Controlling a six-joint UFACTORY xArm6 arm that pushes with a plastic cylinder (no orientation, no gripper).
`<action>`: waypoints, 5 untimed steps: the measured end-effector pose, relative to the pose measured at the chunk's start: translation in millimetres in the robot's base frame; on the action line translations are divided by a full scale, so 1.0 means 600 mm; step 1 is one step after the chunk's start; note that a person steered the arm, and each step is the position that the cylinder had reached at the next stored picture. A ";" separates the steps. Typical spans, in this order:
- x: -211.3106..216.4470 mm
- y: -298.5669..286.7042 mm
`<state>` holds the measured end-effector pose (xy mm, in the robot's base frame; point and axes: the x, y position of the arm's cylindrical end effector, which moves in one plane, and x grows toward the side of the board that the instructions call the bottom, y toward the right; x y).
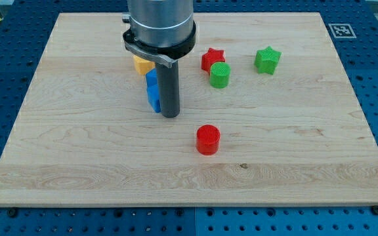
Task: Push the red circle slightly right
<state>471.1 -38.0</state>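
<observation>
Looking across the counter (77, 164) from its near edge, the first thing met is the red circle (208, 139), a short round block standing alone on the pale wood, a little right of the middle and well apart from everything else. From that block, my tip (170, 116) sits at about ten o'clock, near but not touching it, with bare wood between the two. There are no jaws on this arm to speak of, only the straight dark rod coming down from a broad grey housing (160, 26), so nothing is gripped.

Just at nine o'clock from the tip, pressed close beside the rod, stands a blue block (153, 92), long and narrow; whether it touches the rod I cannot tell. Behind it, at roughly eleven o'clock from the tip, a yellow block (141, 65) peeks out from under the housing, its shape mostly hidden.

Farther back, at about twelve o'clock from the red circle, a green cylinder (220, 75) stands right against a red star (210, 58). At three o'clock from that pair, apart from them, sits a green star (267, 59).
</observation>
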 end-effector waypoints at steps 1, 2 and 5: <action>0.003 -0.014; 0.009 -0.023; 0.105 0.009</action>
<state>533.8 -32.8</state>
